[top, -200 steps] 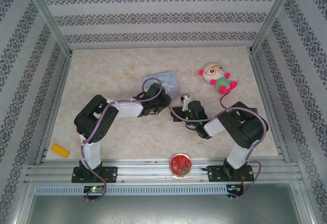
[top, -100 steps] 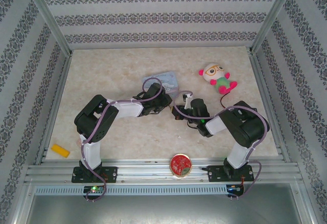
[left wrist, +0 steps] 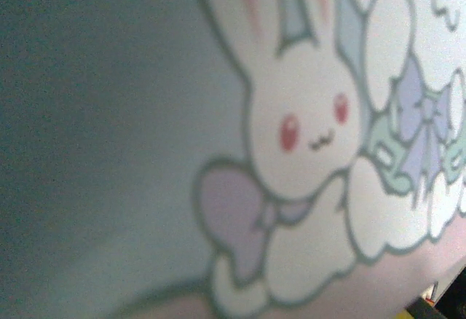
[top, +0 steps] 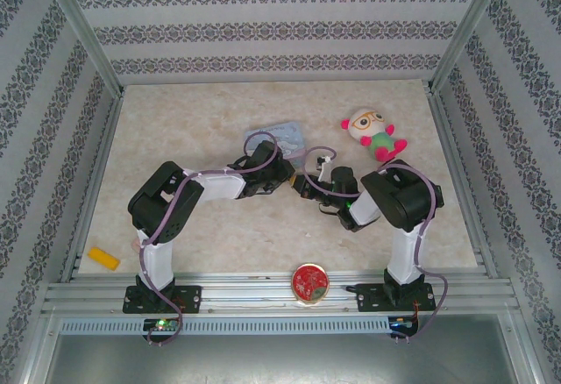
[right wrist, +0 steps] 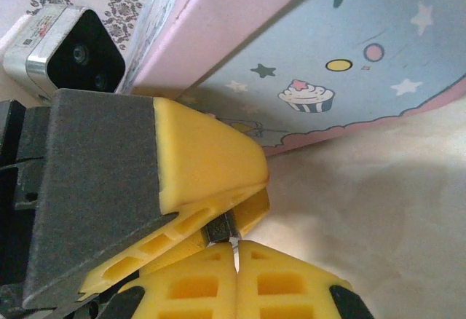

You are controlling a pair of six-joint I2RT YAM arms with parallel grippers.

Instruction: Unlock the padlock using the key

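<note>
Cartoon tin [right wrist: 364, 49] crowds close beside the left hand [right wrist: 263, 186].

Left arm [top: 215, 187] and right arm [top: 403, 195] folded inward; right jaws pressed together.

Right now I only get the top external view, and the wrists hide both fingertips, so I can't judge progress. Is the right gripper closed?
Observer: Yes, the right gripper is shut, with a small metal piece poking out between its pads.
Operator: Key or padlock?
Observer: Cannot tell; it sits just under the tips of the left gripper.
Operator: And the tin?
Observer: The tin rises right behind those fingertips, cupcake print facing them.
</note>
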